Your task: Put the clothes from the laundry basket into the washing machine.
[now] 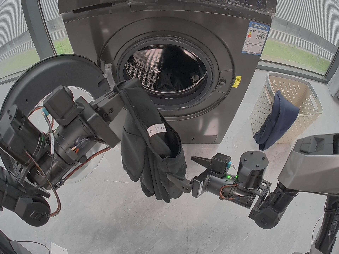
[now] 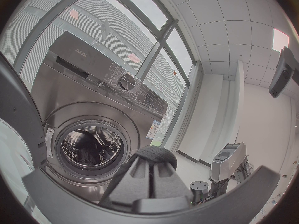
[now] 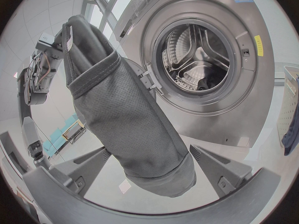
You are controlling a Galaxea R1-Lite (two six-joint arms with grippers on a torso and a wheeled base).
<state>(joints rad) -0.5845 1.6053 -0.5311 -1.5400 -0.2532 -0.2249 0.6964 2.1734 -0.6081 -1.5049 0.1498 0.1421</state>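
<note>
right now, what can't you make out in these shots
Laundry basket floor: head view, hidden by its near wall and the navy garment.
Left gripper fingertips: left wrist view, wrapped by the black garment.
Dark clothes in the drum: head view, shadowed; count unclear.

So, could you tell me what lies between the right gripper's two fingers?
The lower end of the dark garment hangs between the open fingers of the right gripper, as the right wrist view shows.

Floor [image 1: 106, 216] with washing machine [image 1: 215, 124], laundry basket [image 1: 308, 119]
</note>
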